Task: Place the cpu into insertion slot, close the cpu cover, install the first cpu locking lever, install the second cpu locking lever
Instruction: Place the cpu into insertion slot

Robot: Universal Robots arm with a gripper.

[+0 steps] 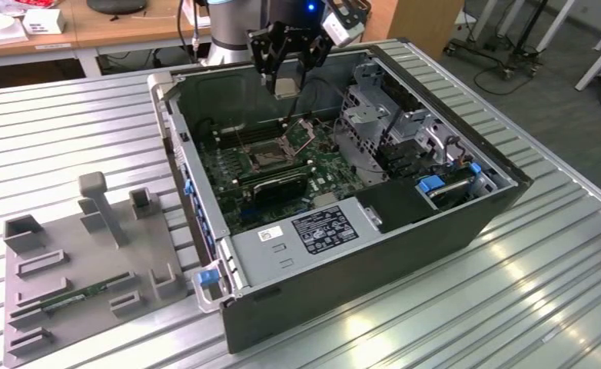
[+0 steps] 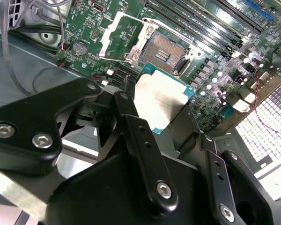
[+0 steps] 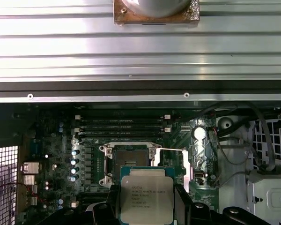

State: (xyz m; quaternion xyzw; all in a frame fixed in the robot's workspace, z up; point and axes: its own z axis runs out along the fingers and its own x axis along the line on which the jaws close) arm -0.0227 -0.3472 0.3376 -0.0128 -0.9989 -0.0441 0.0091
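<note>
- We find the gripper (image 1: pixel 286 86) clamped on the cpu (image 3: pixel 146 194); the dark fingers (image 3: pixel 113 202) bear on two opposite edges, and the chip lies flat between them.
- The cpu hangs in the air above the open case (image 1: pixel 383 257), over the far part of the motherboard (image 1: pixel 327 163); it is well apart from the slot (image 3: pixel 131 158). In the first wrist view it hides part of the slot's rim and is not yet centred on it.
- The slot is bare, with a dark centre inside a silvery rim; the cover (image 2: pixel 108 35) is swung up beside it, so the way down looks open.
- We judge the step in hand to be placing the cpu. Done well, it calls for a level, straight descent with the chip's edges square to the rim; it should not slide across the contacts or be pressed down, and the grip should open only once the chip sits flush.
- The cpu is a thin square plate; it has a silvery-grey printed face inside a narrow green border. We judge it rigid but easily tipped if gripped unevenly.
</note>
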